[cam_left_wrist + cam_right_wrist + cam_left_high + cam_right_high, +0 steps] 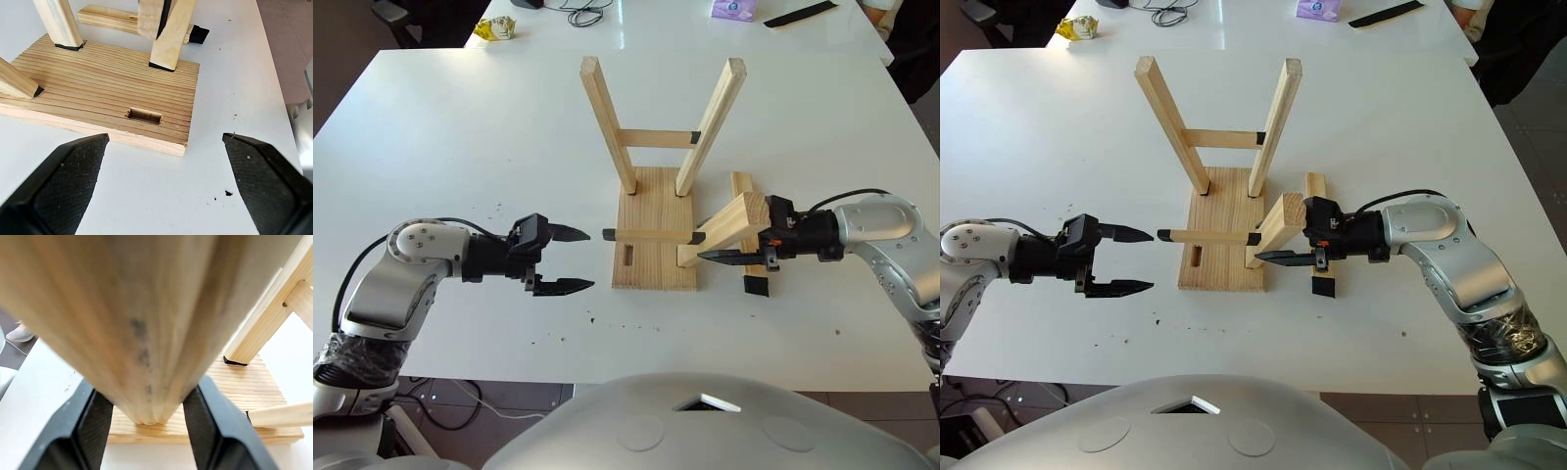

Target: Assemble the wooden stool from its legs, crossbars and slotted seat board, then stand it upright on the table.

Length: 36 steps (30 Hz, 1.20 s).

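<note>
**A:** What is nearest to us?

**B:** The black two-fingered left gripper [590, 258] is hovering low over the white table [431, 147]. Its jaws are gaping wide with nothing between them, and it is pointing at the near end of the flat, grooved wooden seat board [651, 194].

**A:** And the other arm?

**B:** The right gripper [710, 250] is clamping a pale square wooden leg [736, 221] and tilting it in from the right. The leg's foot is meeting the board at the near right corner. I cannot tell whether it is fully down in its slot. A thin wooden crossbar with black tips [651, 235] is sticking out of that leg, and its free end is hanging over the board.

**A:** Anything unfilled?

**B:** The small rectangular slot [145, 115] at the near left corner is gaping empty. Right of the board, a loose wooden leg with a black end [742, 184] is lying flat on the table.

**A:** Farther back?

**B:** Two upright wooden legs [607, 122] are standing in the far slots and leaning apart. A short wooden rail [656, 138] is joining them.

**A:** So where are we?

**B:** I judge we are seating the third leg, roughly halfway through. Next, the held leg is going to be let go. After that, the loose leg will want fetching and mating with both the free crossbar tip and the empty slot. Only then can the stool be turned onto its feet.
</note>
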Motion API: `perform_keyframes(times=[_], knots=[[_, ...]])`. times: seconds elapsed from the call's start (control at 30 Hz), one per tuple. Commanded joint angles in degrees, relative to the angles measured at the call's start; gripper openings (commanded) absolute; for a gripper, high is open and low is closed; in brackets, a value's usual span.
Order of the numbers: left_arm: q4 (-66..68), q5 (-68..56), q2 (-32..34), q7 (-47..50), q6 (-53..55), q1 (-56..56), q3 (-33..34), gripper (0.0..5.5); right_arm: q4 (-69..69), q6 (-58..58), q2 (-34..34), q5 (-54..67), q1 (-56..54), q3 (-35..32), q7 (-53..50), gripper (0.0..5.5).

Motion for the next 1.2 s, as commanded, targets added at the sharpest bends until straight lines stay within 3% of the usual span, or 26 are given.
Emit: perform_keyframes(times=[0.03,0.23,0.43,0.6,0.73,0.87,0.97,1.1,1.2], knots=[[-1.3,-0.5,-0.9,1.2,1.1,-0.9,-0.5,4.32,8.0,6.2,0.8,-4.6,0.5,5.6,1.0,2.01],[-1.5,-0.3,-2.5,2.1,2.0,-2.9,-1.9,4.32,11.2,4.6,3.5,-7.0,-1.7,6.8,-1.6,2.01],[-1.2,0.5,-2.9,3.1,1.5,-2.5,-2.2,4.32,7.4,6.1,1.1,-10.9,0.0,6.5,-3.1,3.08],[-1.9,0.5,-2.8,4.6,1.0,-0.2,-1.1,4.32,6.0,6.5,-1.3,-11.7,1.1,1.3,-4.2,3.2],[-2.9,-0.8,-2.4,6.0,1.1,2.0,1.8,4.32,3.8,7.5,-3.0,-13.8,6.3,-6.8,-11.2,3.2],[-3.6,-0.9,-2.5,9.2,1.7,3.3,5.6,4.32,-5.6,15.3,-1.2,-16.6,15.5,-12.7,-22.0,3.2],[-4.5,-1.7,-2.8,10.6,2.6,3.9,7.0,4.32,-15.3,27.3,2.4,-14.1,19.5,-15.7,-28.6,3.6],[-6.2,-1.9,-3.8,13.3,3.1,6.3,8.2,4.32,-25.7,48.3,13.6,-8.7,18.9,-20.7,-37.6,4.19],[-8.6,-2.4,-4.6,15.6,4.2,8.2,8.8,4.32,-28.8,59.2,21.1,-8.6,16.1,-23.6,-42.8,4.19]])
